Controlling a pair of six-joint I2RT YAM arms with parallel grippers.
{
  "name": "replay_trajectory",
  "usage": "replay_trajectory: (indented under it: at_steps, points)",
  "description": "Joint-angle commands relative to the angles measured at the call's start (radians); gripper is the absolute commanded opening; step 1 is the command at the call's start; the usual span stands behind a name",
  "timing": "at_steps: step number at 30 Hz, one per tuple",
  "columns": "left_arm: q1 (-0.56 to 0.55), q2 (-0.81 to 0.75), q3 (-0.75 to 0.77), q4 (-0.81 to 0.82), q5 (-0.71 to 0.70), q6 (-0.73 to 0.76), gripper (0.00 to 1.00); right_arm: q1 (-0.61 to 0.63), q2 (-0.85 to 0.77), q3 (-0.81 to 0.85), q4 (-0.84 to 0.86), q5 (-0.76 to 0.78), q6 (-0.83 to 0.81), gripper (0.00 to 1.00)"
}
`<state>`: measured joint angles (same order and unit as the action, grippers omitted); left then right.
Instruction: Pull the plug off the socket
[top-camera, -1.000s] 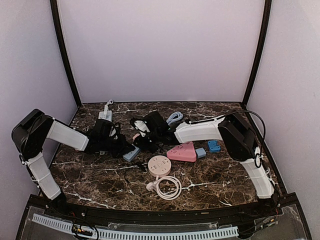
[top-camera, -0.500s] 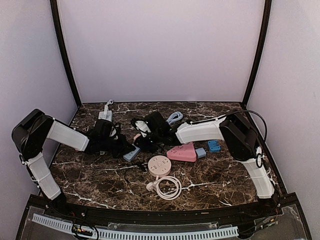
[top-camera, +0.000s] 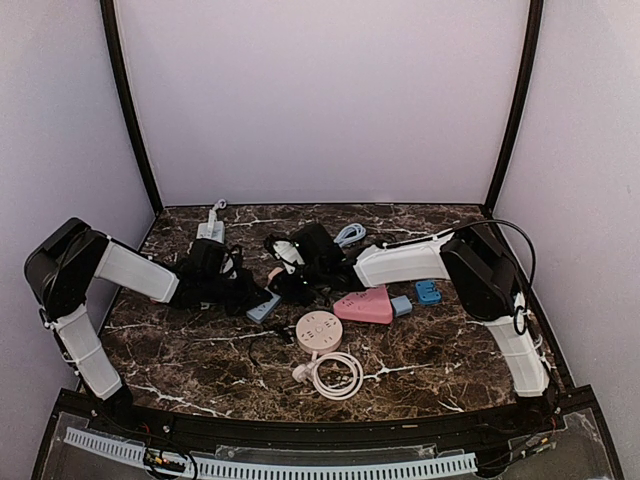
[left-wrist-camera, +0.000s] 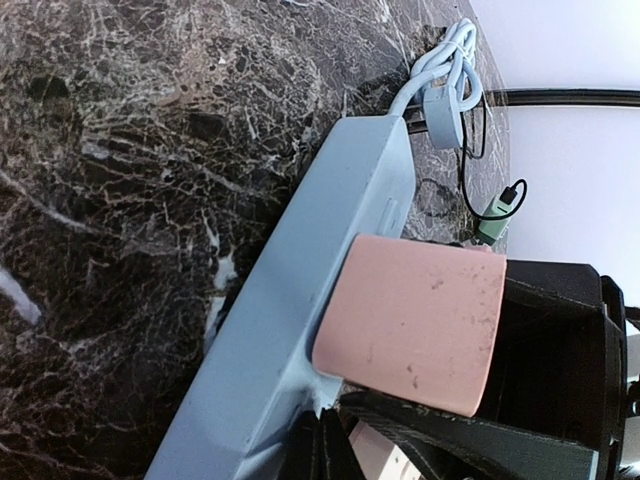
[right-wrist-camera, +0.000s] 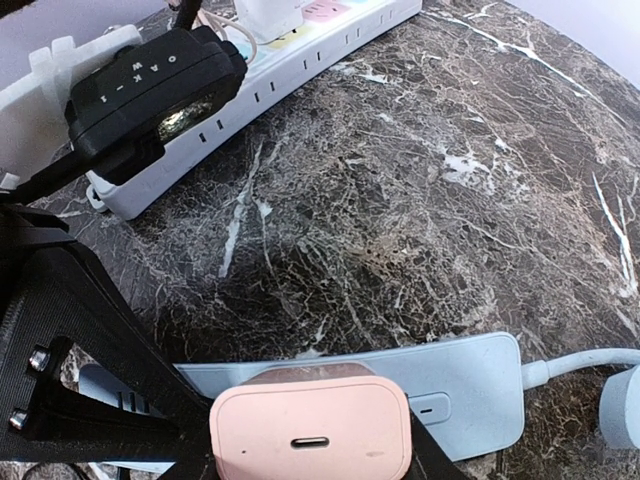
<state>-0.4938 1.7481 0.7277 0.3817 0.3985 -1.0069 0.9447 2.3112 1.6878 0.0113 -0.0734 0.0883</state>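
Observation:
A light blue power strip (top-camera: 263, 308) lies left of centre on the marble table. It fills the left wrist view (left-wrist-camera: 330, 290) and shows in the right wrist view (right-wrist-camera: 450, 385). A pink plug (left-wrist-camera: 415, 325) sits against its face with no gap that I can see. It also shows in the top view (top-camera: 273, 273) and in the right wrist view (right-wrist-camera: 310, 435). My right gripper (right-wrist-camera: 310, 455) is shut on the plug, one black finger (right-wrist-camera: 100, 400) on each side. My left gripper (left-wrist-camera: 330, 455) is shut beside the strip's near end.
A white power strip (right-wrist-camera: 270, 70) carrying a white plug (right-wrist-camera: 150, 95) lies behind. A pink triangular socket (top-camera: 367, 304), a round pink socket (top-camera: 318, 330) with a coiled cable (top-camera: 337, 375), a small blue block (top-camera: 428, 292) and a pale blue cable bundle (top-camera: 349, 235) lie around.
The right arm has shifted very slightly to the right. The left arm, the strip and the plug look almost unchanged.

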Motion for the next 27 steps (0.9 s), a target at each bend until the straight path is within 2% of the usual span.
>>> replay_trajectory:
  at_steps: [1, 15, 27]
  points:
    - [0.008, 0.081, -0.057, -0.236, -0.118, 0.002, 0.00, 0.006, -0.126, -0.011, 0.138, -0.003, 0.023, 0.19]
    - [0.009, 0.088, -0.064, -0.228, -0.118, 0.001, 0.00, 0.005, -0.149, -0.013, 0.146, -0.008, 0.015, 0.17]
    - [0.009, 0.100, -0.077, -0.209, -0.122, -0.004, 0.00, 0.026, -0.136, 0.050, 0.103, 0.021, -0.027, 0.17]
